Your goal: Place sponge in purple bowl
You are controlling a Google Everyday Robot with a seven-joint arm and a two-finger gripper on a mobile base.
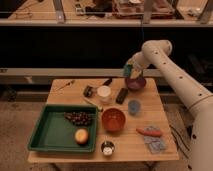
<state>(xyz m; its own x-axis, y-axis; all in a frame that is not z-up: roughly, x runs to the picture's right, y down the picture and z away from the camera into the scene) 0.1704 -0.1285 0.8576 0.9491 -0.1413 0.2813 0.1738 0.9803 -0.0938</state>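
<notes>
claw [131,71] low, arm bent downward
</notes>
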